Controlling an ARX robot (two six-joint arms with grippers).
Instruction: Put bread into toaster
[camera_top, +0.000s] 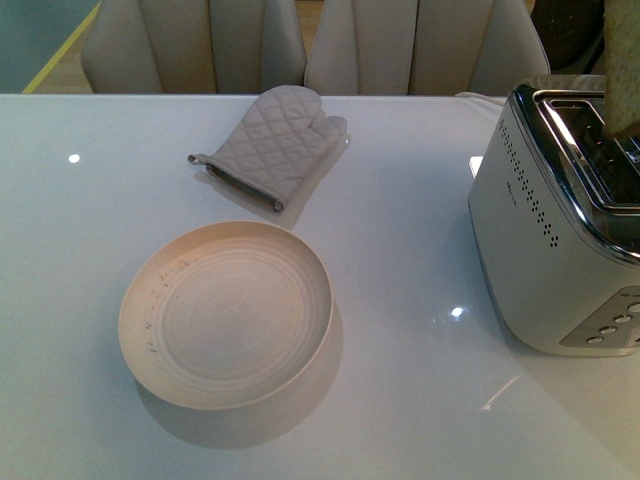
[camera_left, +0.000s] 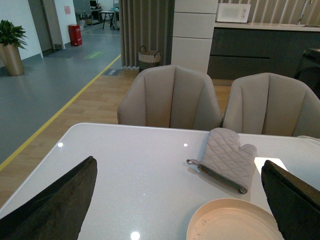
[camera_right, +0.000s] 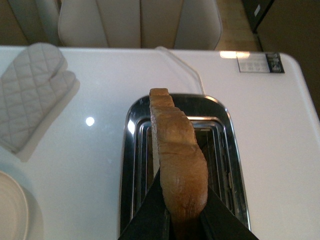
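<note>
The silver toaster (camera_top: 560, 230) stands at the table's right edge, its chrome slotted top up. My right gripper (camera_right: 182, 220) is shut on the bread (camera_right: 177, 155), a slice with golden-brown crust held edge-on right above the toaster's slots (camera_right: 215, 150). In the front view only a strip of the bread (camera_top: 622, 60) shows at the top right, over the toaster. My left gripper (camera_left: 180, 200) is open and empty, above the table's near left part.
A cream plate (camera_top: 226, 312) sits empty in the middle of the white table. A grey quilted oven mitt (camera_top: 270, 143) lies behind it. Two beige chairs (camera_top: 300, 45) stand at the far edge.
</note>
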